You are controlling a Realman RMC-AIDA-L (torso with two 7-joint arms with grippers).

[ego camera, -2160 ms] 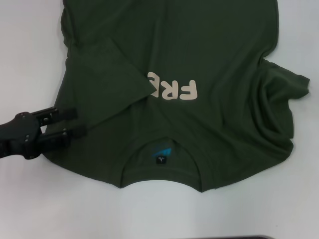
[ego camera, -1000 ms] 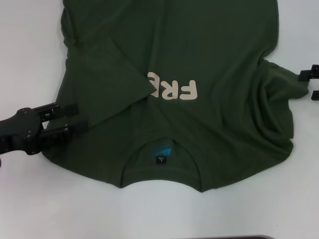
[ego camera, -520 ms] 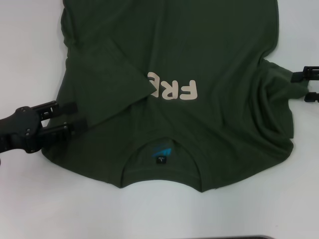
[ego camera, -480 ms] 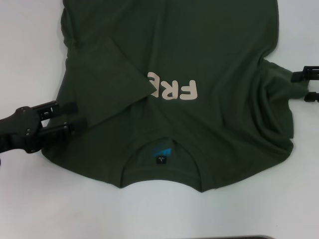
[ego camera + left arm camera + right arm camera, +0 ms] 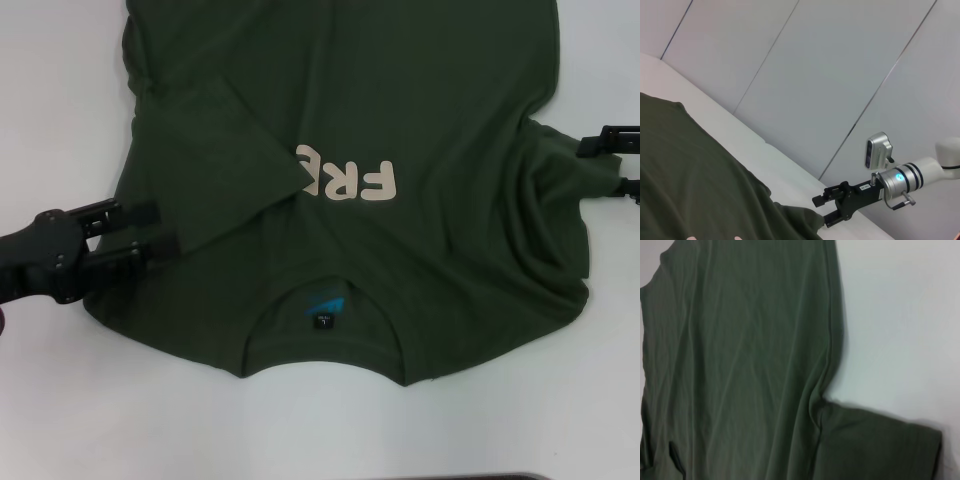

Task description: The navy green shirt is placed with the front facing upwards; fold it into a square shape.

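The navy green shirt (image 5: 420, 110) lies flat on the white table, neck opening and blue label (image 5: 323, 303) nearest me. Its sleeve on my left is folded in over the chest and covers part of the cream letters (image 5: 348, 180). My left gripper (image 5: 166, 230) hovers open over the shirt's left edge, at the lower corner of that folded sleeve. At the right edge of the head view my right gripper (image 5: 600, 163) is open, fingers either side of the bunched right sleeve (image 5: 560, 170). The left wrist view shows the right gripper (image 5: 826, 210) open at the cloth's edge.
White table (image 5: 60, 100) surrounds the shirt on the left, right and near sides. The cloth on the right side is wrinkled and bunched (image 5: 545, 230). In the right wrist view, shirt cloth (image 5: 740, 365) and bare table (image 5: 890, 315) fill the picture.
The right gripper has come in from the right edge and reached the right sleeve. The left gripper has crept a little farther over the shirt. The shirt itself has not moved.
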